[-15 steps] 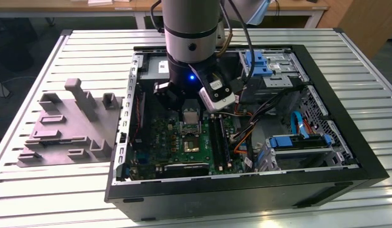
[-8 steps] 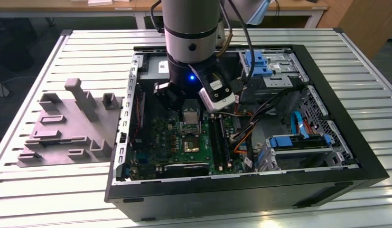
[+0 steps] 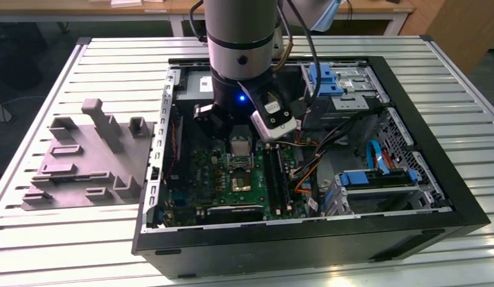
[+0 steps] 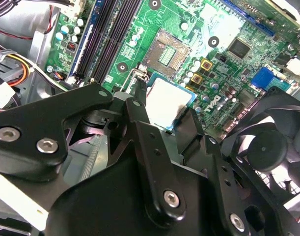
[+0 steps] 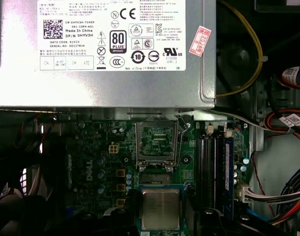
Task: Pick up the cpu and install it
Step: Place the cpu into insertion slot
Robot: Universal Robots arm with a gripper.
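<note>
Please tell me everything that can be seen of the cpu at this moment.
The cpu is a small flat square chip with a dull silver metal top and a thin green-blue rim. It faces top up between the black fingers of the gripper, which close on two opposite edges. The empty socket on the green motherboard lies beside it; the cpu is not in it.

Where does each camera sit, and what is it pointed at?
Exterior view: off the arm, high, looking down into the open computer case; the arm shows.
Second wrist view: on the wrist, looking past the black gripper at the cpu it holds.
First wrist view: on the wrist, facing the motherboard and power supply.
Both wrist views share the cpu and open socket.
</note>
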